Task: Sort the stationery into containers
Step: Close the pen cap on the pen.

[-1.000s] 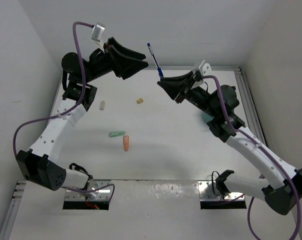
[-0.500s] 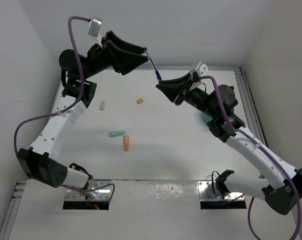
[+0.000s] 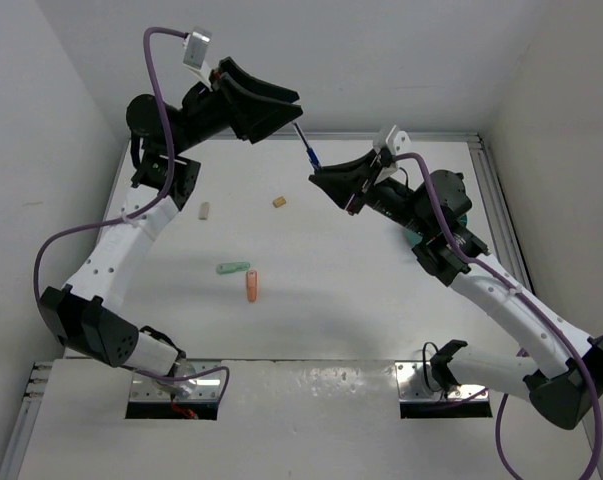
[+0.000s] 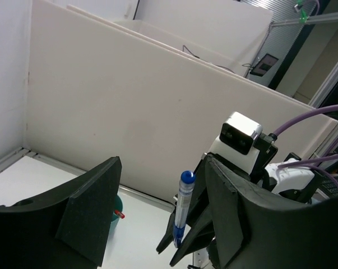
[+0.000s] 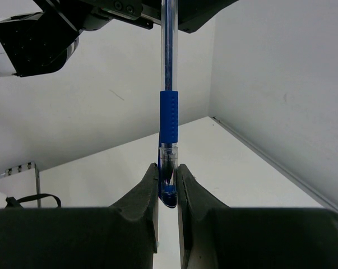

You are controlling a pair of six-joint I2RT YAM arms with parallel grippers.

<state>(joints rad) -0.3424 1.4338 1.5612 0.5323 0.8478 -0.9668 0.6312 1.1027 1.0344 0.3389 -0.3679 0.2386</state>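
Observation:
My right gripper (image 3: 318, 177) (image 5: 167, 170) is shut on the lower end of a dark-blue pen (image 3: 306, 150) (image 5: 169, 115) and holds it upright above the back of the table. My left gripper (image 3: 296, 112) (image 4: 163, 168) is open, and its fingers (image 4: 90, 218) straddle the pen's capped top (image 4: 183, 204) with gaps on both sides. A teal cup (image 4: 117, 208) with a red-tipped item in it peeks out behind the left finger. On the table lie a mint-green stub (image 3: 233, 268) and an orange stub (image 3: 252, 287).
A small beige piece (image 3: 205, 210) and a yellowish piece (image 3: 279, 201) lie on the white table (image 3: 331, 300) near the back left. White walls enclose the table on three sides. The right arm's wrist covers most of the cup in the top view.
My left gripper has swung right and now its jaws reach round the pen's top. The right gripper with the pen has edged slightly left.

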